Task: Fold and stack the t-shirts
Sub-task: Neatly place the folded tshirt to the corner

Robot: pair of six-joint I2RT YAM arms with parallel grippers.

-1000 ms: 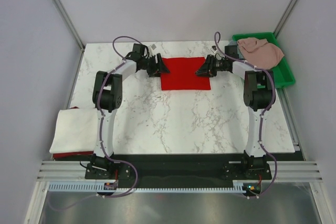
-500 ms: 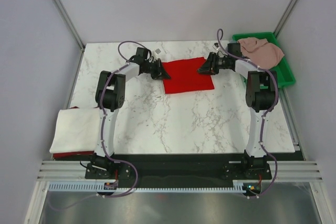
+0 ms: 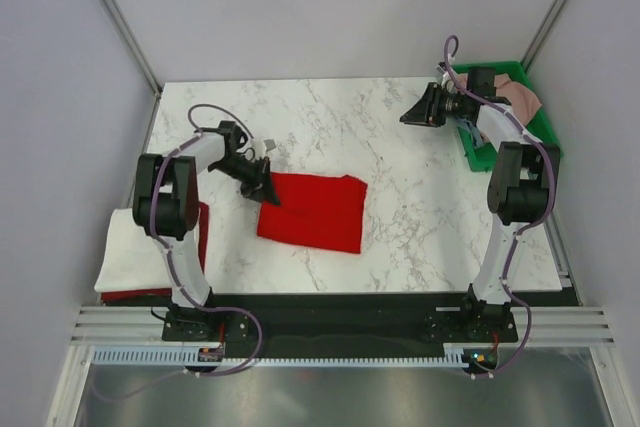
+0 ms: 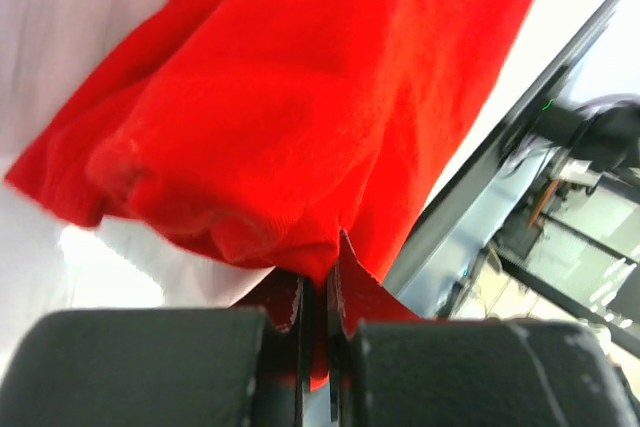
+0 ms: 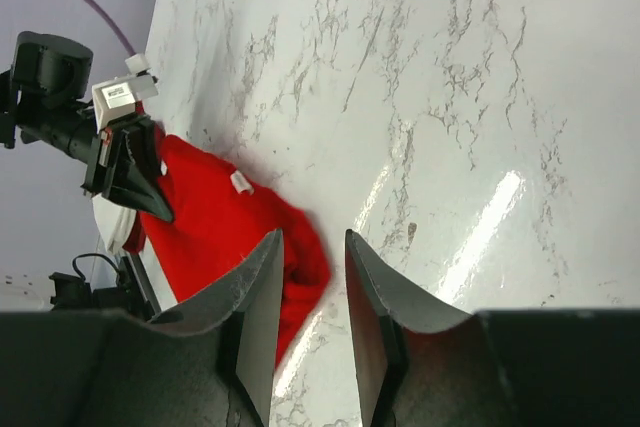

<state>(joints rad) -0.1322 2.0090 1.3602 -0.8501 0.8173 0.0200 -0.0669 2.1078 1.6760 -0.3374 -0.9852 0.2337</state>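
**Left wrist view: left gripper (image 4: 318, 292) clamped on the red shirt (image 4: 330, 97)**

In this view we see the jaws pressed together with a fold of red cloth caught between them. The cloth bunches just beyond the fingertips. We judge that the pinch sits at an edge so the folded bundle can be dragged or lifted as one piece without opening up.

In the top view, the red shirt lies folded as a rough rectangle on the table (image 3: 420, 217), near and left of centre. The left gripper is at the middle of its left edge. At the table's left edge rests a folded white shirt (image 3: 140, 247), which we take to be the stack. A hold on the edge nearest that stack suits a short carry onto it.

The right gripper (image 5: 312, 247) stands parted and holds nothing; bare marble shows between its fingers. It hangs at the far right, beside the tray (image 3: 503, 66) and well apart from the red shirt, which leaves the left arm free room. A pink shirt (image 3: 525, 102) lies crumpled in the tray, not yet folded. We judge that the right arm is placed to fetch it.
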